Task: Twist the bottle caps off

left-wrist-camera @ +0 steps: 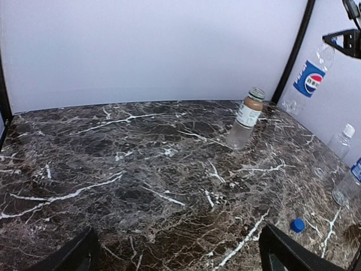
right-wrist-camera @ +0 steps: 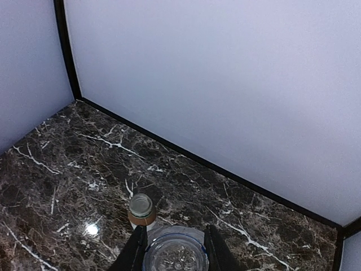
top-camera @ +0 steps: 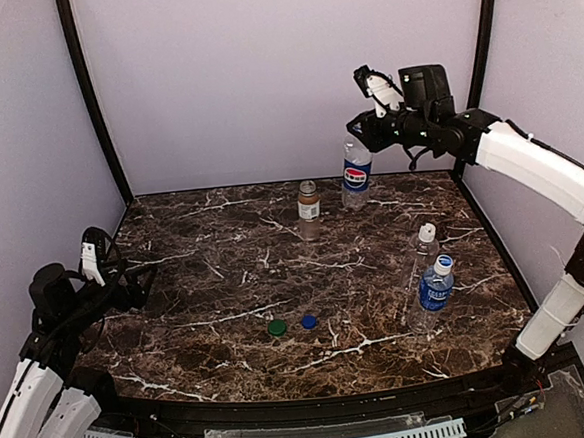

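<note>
Firmly, the right tool (right-wrist-camera: 172,249) pinches the Pepsi bottle (top-camera: 356,175) at its neck; the left tool (left-wrist-camera: 180,254) gapes wide.

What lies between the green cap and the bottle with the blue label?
The dark blue cap, close beside the green cap; the marble from there to the blue-label bottle is bare, as the top view shows.

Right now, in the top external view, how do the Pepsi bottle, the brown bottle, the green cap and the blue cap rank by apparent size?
1. Pepsi bottle
2. brown bottle, only slightly smaller
3. green cap
4. blue cap, a little smaller than the green cap
</note>
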